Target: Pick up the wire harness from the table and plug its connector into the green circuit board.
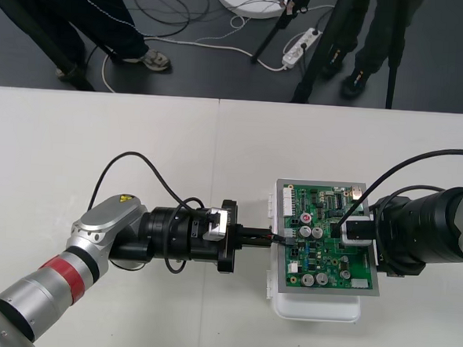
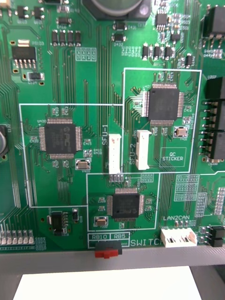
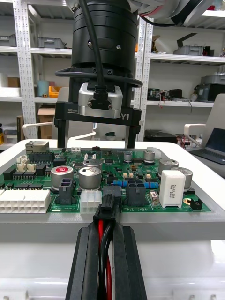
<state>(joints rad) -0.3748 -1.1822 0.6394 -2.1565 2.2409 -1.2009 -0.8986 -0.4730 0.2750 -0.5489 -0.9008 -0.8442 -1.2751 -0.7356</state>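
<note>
I had the left gripper (image 1: pixel 273 237) reaching in at the left edge of the green circuit board (image 1: pixel 325 254). Its fingers (image 3: pixel 84 267) were closed tight on the wire harness (image 3: pixel 104 234), with red and black wires running up between them. The small black plug (image 3: pixel 108 209) stuck out just past the fingertips, at that same left edge of the board and touching a dark header there. I could not tell whether it was seated or only resting at the mouth.

The right gripper (image 3: pixel 97 139) stood over the board's right side, its fingers (image 3: pixel 61 133) spread apart and holding nothing. Their tips were low toward the board, but I could not tell whether they pressed on it. The board sat on its white base (image 1: pixel 317 308) on the table (image 1: pixel 140 128).

I judged the harness nearly weightless and its wires limp: pushed from far back, they would simply buckle. So the hold close behind the plug looked like the right place. The plug shell seemed rigid but small and smooth, likely to swivel between the pads if the push came off-axis. The header pins I took for fragile, so I wanted a straight, gentle press. The board looked light enough to slide, so bracing it from the right seemed wise.
</note>
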